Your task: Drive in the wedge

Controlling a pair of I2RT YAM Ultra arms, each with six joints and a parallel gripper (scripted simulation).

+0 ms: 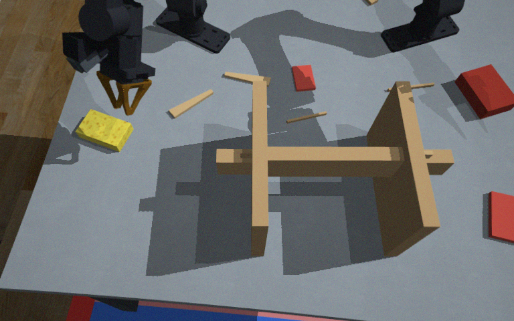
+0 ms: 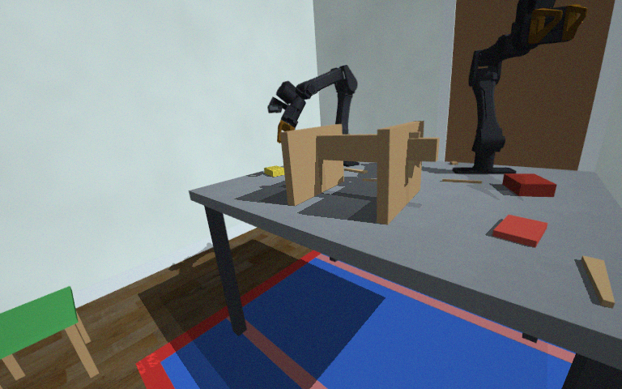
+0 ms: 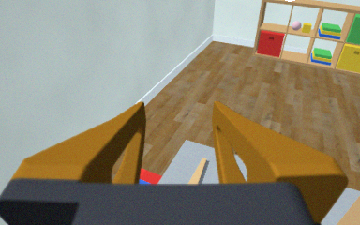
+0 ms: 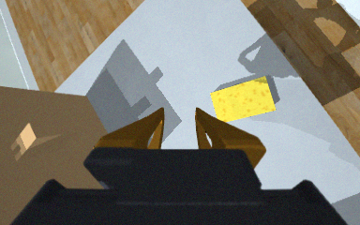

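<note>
My right gripper [image 1: 123, 110] [image 4: 179, 112] points down, open and empty, above the table beside the yellow sponge. My left gripper [image 2: 557, 25] [image 3: 178, 111] is open and empty, raised high. The rail [image 1: 326, 153] [image 2: 348, 147] passes through two upright end boards. The board nearer the sponge [image 1: 259, 124] [image 4: 52, 187] has a dark slot [image 1: 246, 155] beside it in the rail's end. The other board [image 1: 418, 158] [image 2: 398, 178] stands at an angle; whether its slot holds a wedge is unclear. Loose wedges [image 1: 191, 103] [image 1: 242, 76] lie near the first board.
A yellow sponge [image 1: 104, 130] [image 2: 274, 171] [image 4: 244, 99] lies near the table edge. Thin wooden pieces [image 1: 306, 118] [image 1: 422, 86] lie behind the rail. Red blocks [image 1: 484, 90] [image 1: 304, 77] [image 2: 520, 229] and another tapered piece [image 2: 597, 280] lie on the table.
</note>
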